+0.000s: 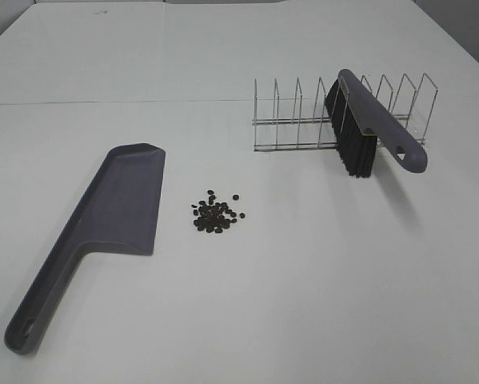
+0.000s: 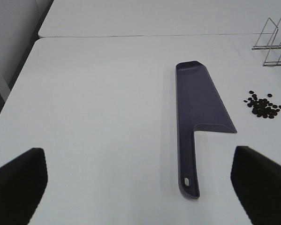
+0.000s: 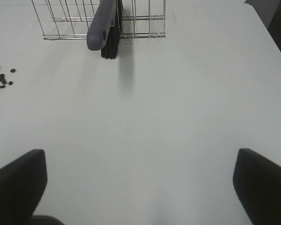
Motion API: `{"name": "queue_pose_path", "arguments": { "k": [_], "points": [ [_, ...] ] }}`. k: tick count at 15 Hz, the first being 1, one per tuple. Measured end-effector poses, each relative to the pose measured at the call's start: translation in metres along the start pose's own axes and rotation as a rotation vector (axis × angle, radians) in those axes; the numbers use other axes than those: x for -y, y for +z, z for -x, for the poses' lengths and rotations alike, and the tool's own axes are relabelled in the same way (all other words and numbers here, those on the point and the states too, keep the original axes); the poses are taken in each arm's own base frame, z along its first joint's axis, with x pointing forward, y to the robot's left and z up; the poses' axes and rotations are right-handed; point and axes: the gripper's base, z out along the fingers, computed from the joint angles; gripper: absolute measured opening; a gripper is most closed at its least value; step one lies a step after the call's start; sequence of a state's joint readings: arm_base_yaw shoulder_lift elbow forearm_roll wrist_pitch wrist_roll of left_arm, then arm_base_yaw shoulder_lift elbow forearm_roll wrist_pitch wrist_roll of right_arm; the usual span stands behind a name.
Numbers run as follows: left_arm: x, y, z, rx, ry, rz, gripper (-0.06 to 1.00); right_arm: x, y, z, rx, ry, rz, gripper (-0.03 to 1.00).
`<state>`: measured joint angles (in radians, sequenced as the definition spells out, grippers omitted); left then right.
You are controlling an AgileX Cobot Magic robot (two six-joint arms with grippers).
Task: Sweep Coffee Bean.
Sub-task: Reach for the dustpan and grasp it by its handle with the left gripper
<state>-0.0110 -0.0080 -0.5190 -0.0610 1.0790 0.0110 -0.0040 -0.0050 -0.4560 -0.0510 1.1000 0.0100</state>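
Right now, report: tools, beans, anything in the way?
Both open, empty: left tool, right tool. Unswept coffee beans piled beside dustpan. Brush in wire rack. Nothing blocking.

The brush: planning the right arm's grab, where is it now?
In the exterior high view the brush leans in the wire rack on the right, bristles down, behind and right of the coffee bean pile.

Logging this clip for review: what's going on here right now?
Nothing is being handled yet. The dustpan lies flat on the table, with a small pile of coffee beans beside its blade. The brush rests in the wire rack. The left arm's fingers and the right arm's fingers are open and empty.
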Motion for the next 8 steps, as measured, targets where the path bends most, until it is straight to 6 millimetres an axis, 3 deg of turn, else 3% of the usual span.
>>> {"name": "queue_pose_path", "arguments": {
  "k": [8],
  "points": [
    [-0.0011,0.0,0.0,0.0,0.007,0.012,0.99,0.0,0.0,0.0,0.0,0.0,0.0,0.99]
  ]
}}
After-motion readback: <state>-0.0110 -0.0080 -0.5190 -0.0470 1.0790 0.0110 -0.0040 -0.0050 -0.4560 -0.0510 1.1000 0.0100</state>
